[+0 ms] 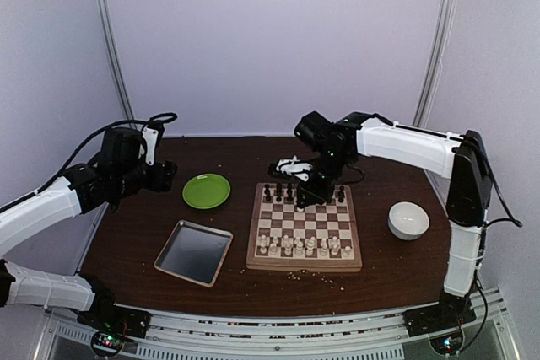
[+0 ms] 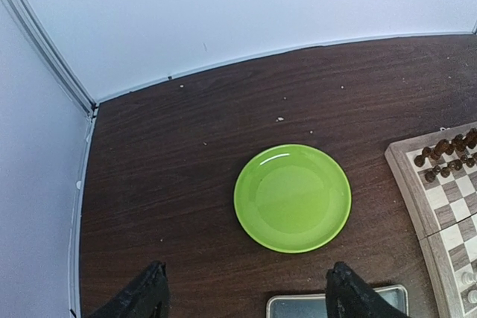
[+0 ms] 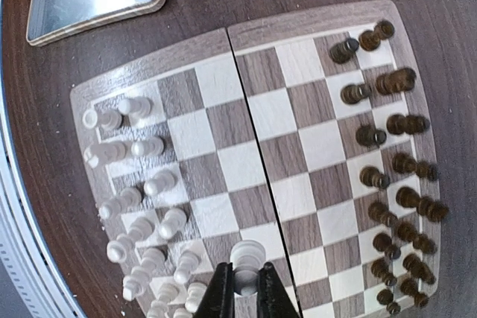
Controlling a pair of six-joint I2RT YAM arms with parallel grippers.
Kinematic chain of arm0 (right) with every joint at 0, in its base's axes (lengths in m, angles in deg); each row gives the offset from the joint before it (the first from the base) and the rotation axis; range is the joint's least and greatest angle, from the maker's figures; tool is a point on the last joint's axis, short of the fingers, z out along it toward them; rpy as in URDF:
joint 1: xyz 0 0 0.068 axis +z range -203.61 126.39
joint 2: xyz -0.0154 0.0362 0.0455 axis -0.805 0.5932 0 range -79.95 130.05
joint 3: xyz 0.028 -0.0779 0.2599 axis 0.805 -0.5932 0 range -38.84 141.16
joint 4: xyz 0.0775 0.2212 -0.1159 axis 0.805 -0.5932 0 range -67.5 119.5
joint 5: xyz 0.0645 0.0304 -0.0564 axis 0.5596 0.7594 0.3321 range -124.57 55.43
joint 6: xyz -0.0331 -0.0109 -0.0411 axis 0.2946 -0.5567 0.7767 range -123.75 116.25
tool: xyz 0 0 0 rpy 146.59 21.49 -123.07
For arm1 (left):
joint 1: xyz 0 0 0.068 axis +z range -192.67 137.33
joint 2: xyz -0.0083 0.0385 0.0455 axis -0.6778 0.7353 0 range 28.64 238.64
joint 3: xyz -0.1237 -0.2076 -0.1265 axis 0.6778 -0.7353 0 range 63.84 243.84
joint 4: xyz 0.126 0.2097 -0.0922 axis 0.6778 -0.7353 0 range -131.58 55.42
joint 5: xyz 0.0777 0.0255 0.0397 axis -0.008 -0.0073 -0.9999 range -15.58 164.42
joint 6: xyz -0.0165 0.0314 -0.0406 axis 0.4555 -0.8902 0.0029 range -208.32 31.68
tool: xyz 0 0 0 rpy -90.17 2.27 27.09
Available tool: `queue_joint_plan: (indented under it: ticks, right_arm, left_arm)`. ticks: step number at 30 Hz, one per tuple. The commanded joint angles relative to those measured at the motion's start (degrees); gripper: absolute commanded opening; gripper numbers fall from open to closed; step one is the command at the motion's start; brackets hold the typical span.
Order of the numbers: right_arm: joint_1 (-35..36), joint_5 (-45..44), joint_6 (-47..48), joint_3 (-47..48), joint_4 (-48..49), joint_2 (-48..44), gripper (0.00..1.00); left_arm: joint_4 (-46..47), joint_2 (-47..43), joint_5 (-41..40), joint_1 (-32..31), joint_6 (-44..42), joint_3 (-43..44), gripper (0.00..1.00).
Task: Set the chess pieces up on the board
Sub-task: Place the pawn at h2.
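Right wrist view looks straight down on the right hand (image 3: pixel 246 279), whose 2 fingers are pinched tight on 1 cream-white piece (image 3: pixel 247 255), gripping it on both sides just below its rounded head. The piece looks larger than its fellows, so I judge it to be lifted clear of the board (image 3: pixel 317 147), above the bare middle squares. Its long axis runs nearly vertical, head up toward the camera and base down; any slight lean cannot be made out. The other cream-white pieces (image 3: pixel 160 182) stand upright in 2 crowded ranks along one edge, and the dark pieces (image 3: pixel 370 136) stand in 2 ranks along the opposite edge, with the middle squares bare. Such a piece is probably very light, rigid and smooth, and its small base would let it topple easily. A pinch across the neck under the head seems best, since the rounded top could slip out, and close neighbours may be knocked over when it is set down. The left hand (image 2: pixel 247 279) is spread wide and holds nothing, poised over the table (image 2: pixel 186 154) near the green plate (image 2: pixel 292 197)
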Motion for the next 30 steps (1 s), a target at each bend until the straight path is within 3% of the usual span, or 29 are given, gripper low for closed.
queue_joint_plan:
  ticks: [1, 7, 15, 30]
  right_arm:
    - [-2.55, 0.01, 1.27, -9.44, 1.83, -6.59, 0.05]
    - [-6.46, -0.17, 2.17, -22.18, 4.21, -14.90, 0.05]
    - [-7.05, -1.46, 3.27, -31.37, 7.20, -20.24, 0.05]
    - [-7.05, -0.06, 3.71, -35.04, 7.86, -19.62, 0.06]
  left_arm:
    - [-0.48, 0.86, 1.71, 0.07, -1.14, 2.76, 0.74]
    - [-4.27, 4.15, 5.20, 0.11, -3.17, 9.14, 0.74]
    - [-7.86, 12.98, 6.97, 0.07, -9.28, 20.54, 0.74]
    - [-1.67, 13.69, 12.13, 5.84, -10.87, 15.92, 0.74]
